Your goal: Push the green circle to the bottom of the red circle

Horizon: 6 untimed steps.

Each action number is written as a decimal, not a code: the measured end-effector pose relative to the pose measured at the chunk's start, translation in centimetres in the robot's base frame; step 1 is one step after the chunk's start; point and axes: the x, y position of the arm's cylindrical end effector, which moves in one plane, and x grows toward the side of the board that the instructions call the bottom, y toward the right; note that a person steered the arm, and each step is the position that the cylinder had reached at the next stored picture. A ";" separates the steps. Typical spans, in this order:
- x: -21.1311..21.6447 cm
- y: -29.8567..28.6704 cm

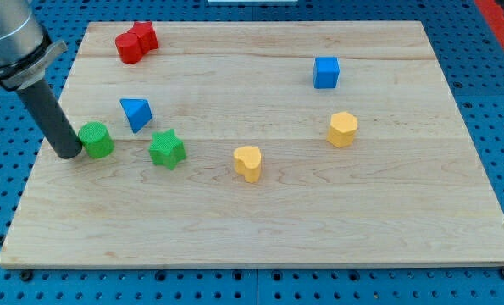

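The green circle sits near the board's left edge. My tip is right against its left side, touching or nearly touching it. The red circle is at the view's top left, well above the green circle, with a second red block pressed against its upper right. The dark rod rises from the tip toward the view's upper left.
A blue triangle lies just up and right of the green circle. A green star is to its right. A yellow heart, a yellow hexagon and a blue cube lie further right on the wooden board.
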 end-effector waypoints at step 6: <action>-10.7 1.3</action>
